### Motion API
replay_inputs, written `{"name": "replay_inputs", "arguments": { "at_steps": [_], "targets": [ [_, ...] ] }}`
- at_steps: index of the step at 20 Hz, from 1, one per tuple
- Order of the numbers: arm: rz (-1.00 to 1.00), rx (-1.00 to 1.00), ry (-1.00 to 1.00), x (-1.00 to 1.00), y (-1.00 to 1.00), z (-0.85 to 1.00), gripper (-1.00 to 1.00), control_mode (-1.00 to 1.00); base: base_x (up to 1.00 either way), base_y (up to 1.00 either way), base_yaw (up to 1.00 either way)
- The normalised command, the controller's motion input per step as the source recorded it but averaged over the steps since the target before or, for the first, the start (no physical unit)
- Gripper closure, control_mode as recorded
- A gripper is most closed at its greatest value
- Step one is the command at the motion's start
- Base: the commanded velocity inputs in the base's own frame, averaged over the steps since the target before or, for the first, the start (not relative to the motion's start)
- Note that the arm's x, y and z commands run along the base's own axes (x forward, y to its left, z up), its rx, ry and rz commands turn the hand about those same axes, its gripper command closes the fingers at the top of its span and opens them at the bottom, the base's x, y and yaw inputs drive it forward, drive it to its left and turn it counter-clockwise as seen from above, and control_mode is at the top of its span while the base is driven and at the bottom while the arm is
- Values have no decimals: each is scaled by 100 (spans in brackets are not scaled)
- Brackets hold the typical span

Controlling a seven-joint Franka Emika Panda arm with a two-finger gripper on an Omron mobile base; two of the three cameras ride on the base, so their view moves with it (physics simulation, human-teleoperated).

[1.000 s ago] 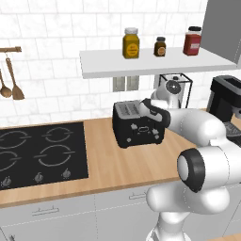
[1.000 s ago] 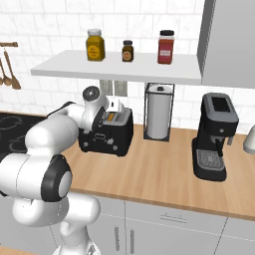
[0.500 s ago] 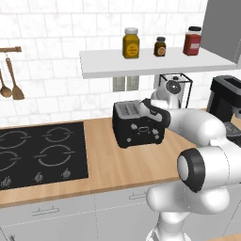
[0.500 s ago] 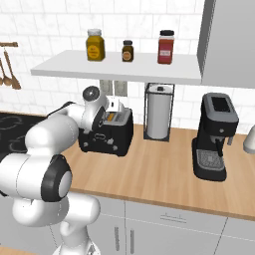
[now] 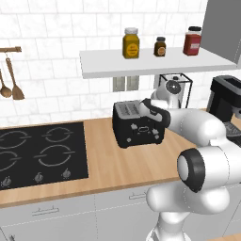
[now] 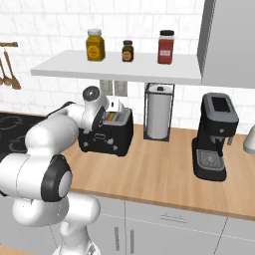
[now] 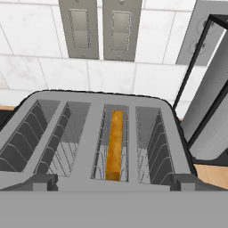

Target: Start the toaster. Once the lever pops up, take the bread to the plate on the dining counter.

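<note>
A rendered kitchen with a white robot arm reaching over a wooden table (image 5: 108, 160) set against a white tiled wall. A black toaster (image 5: 137, 124) stands on the table, to the right of a black hob (image 5: 42, 153) and to the left of a wire paper towel holder (image 6: 159, 112). The arm bends forward so that its claw (image 6: 115, 105) hangs just above the toaster's top, near the right-hand end as seen from the left base camera. The claw is released, its jaws spread wide and holding nothing. From the hand camera, looking down into the toaster, four slots with wire guides show side by side, and the bread (image 7: 115, 144) sits upright on edge, low inside the third slot from the left, its golden-brown crust facing up. Two pale wall switches (image 7: 101, 27) sit on the tiles behind the toaster. A white shelf (image 6: 119, 67) above carries three jars: a yellow one (image 6: 94, 45), a small dark one (image 6: 128, 50) and a red one (image 6: 166, 47). A black coffee machine (image 6: 214, 135) stands further right on the table. Wooden spoons (image 5: 12, 84) hang on the wall at far left.
</note>
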Motion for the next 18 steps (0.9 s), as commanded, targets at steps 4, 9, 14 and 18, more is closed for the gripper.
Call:
{"name": "replay_inputs", "arguments": {
  "at_steps": [4,9,14,18],
  "targets": [
    [0,0,0,0,0,0,-100,-100,0,0,0],
    [0,0,0,0,0,0,-100,-100,0,0,0],
    [0,0,0,0,0,0,-100,-100,0,0,0],
    [0,0,0,0,0,0,-100,-100,0,0,0]
  ]
}}
